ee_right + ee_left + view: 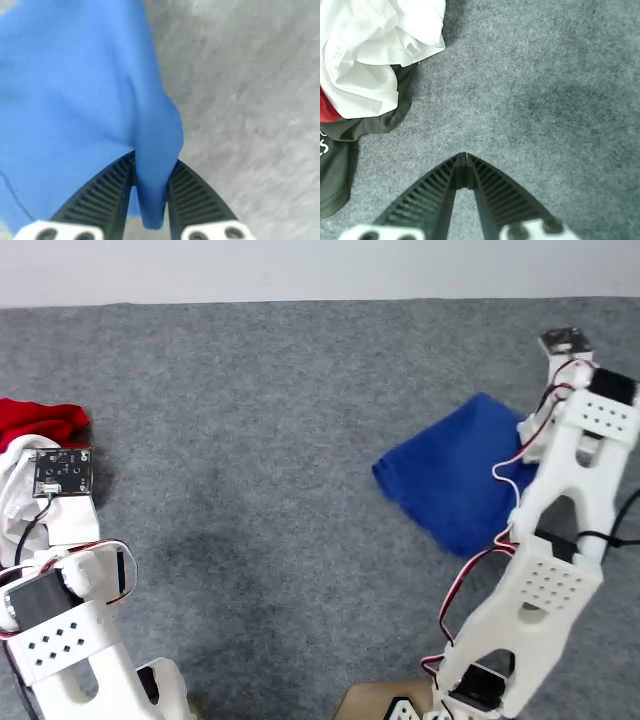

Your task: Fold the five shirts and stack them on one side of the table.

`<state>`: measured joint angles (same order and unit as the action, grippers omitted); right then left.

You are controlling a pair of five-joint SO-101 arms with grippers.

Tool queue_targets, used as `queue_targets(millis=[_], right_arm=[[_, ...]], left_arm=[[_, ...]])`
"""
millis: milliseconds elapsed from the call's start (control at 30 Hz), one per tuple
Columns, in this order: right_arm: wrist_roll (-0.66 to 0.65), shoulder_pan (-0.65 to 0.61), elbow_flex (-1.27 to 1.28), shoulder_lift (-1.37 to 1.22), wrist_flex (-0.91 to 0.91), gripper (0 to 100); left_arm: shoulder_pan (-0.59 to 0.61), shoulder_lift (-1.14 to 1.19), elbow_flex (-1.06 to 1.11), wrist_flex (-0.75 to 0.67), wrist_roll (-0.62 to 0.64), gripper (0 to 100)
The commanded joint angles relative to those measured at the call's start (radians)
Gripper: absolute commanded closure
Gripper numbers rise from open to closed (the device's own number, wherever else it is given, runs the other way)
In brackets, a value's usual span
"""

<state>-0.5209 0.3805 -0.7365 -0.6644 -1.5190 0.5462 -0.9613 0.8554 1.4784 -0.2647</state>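
A blue shirt (455,478), partly folded, lies on the grey felt table (250,420) at the right. My right gripper (150,162) is shut on a raised fold at the blue shirt's (75,100) edge, under the right arm (560,540). At the table's far left sits a crumpled pile: a white shirt (365,45) on top, a red shirt (40,422) behind it and a black shirt (335,165) beneath. My left gripper (466,159) is shut on nothing, well above bare felt beside that pile.
The left arm (70,630) stands at the near left corner, partly covering the white shirt (15,495). Bare grey felt spans the middle between pile and blue shirt. A tan base plate (375,702) shows at the near edge.
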Motion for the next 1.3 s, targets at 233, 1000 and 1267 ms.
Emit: queue_targets(millis=[233, 1000, 1267], right_arm=[[-0.169, 0.03, -0.052, -0.071, 0.173, 86.4], [-0.014, -0.205, -0.046, 0.062, -0.217, 98.5], [0.109, -0.317, -0.046, -0.068, -0.139, 98.8]], left_arm=[[-0.005, 0.003, -0.001, -0.014, -0.006, 99], [-0.006, -0.002, -0.001, -0.012, -0.006, 99], [-0.006, -0.003, -0.001, -0.011, -0.006, 99]])
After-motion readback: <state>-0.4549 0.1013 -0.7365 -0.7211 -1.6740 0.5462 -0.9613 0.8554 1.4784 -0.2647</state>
